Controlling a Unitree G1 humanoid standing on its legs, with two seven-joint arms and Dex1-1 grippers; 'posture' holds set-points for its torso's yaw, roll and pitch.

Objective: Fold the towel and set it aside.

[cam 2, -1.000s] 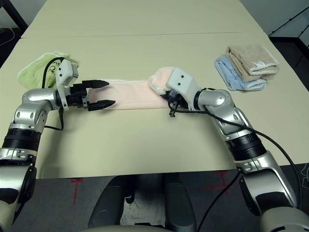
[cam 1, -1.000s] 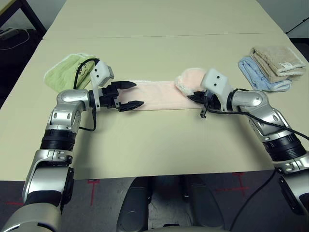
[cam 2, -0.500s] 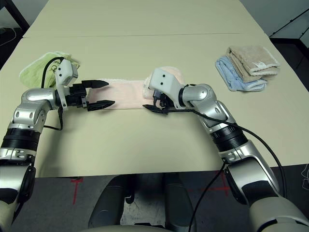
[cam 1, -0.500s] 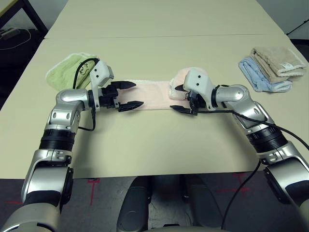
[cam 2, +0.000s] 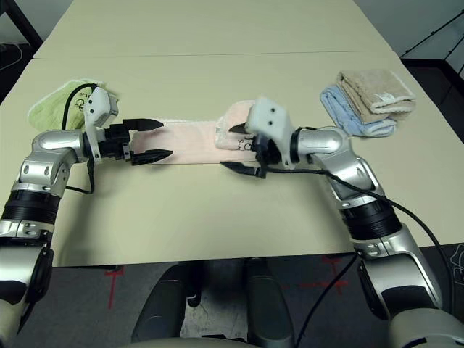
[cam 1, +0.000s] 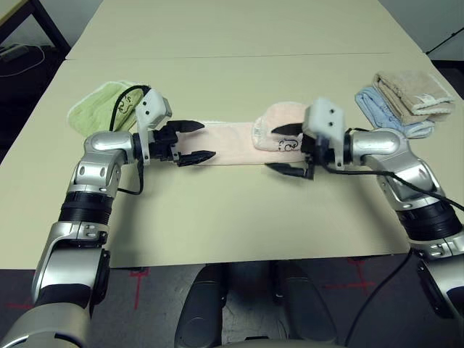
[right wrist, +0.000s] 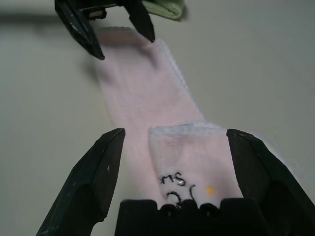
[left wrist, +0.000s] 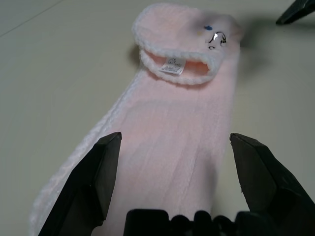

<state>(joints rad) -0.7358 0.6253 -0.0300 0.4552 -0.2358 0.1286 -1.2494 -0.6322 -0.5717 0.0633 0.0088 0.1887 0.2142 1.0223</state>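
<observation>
On the table, towel point(cam 1: 232, 141) half folded, embroidery partly hidden, left pincer point(cam 1: 196, 141) spread, right pincer point(cam 1: 284, 150) spread.

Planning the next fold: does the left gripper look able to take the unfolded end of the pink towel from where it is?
Probably yes. The left gripper hangs open over that end of the towel, with nothing between them.

A beige table point(cam 1: 239, 217) carries the pale pink towel point(cam 1: 228, 143), a long strip with its right end folded back over itself. A light green towel point(cam 1: 101, 109) lies at the left, and stacked beige point(cam 1: 415, 88) and blue towels point(cam 1: 383, 114) far right.
</observation>
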